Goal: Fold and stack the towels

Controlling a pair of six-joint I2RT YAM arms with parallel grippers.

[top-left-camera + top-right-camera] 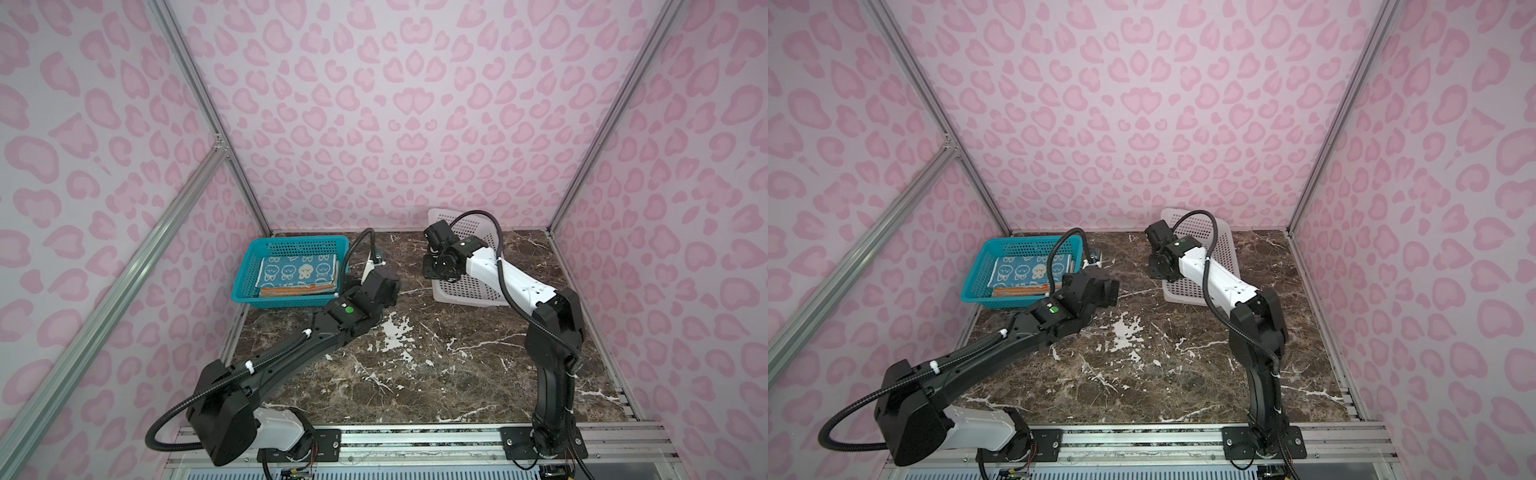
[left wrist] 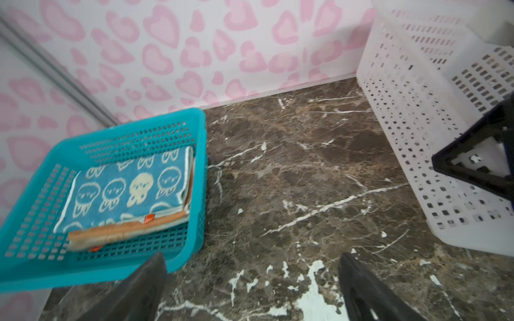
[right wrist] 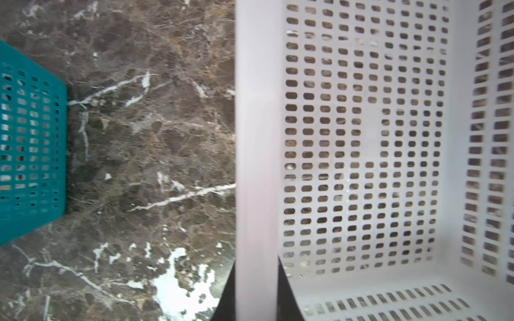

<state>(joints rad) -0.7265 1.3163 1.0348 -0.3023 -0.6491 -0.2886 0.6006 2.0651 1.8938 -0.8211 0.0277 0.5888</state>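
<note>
The towels lie folded in one stack inside the teal basket (image 1: 299, 240) (image 1: 1021, 242) (image 2: 139, 119). The blue towel (image 1: 297, 270) (image 1: 1025, 271) (image 2: 128, 189) with white rabbits is on top. An orange towel (image 2: 125, 229) shows at the edge under it, with a cream layer (image 2: 178, 222) lower still. My left gripper (image 2: 251, 264) (image 1: 386, 291) hangs open over bare marble just right of the teal basket, holding nothing. My right gripper (image 3: 256, 266) (image 1: 436, 270) (image 1: 1158, 270) is shut on the left rim of the white basket (image 3: 256, 139) (image 1: 469, 286) (image 1: 1187, 293).
The white basket (image 2: 417, 111) holds nothing and stands tilted at the back right, its far side up by the wall. The teal basket (image 3: 33, 139) sits in the back left corner. Dark marble table (image 1: 415, 365) lies between and in front of them, with pink walls all round.
</note>
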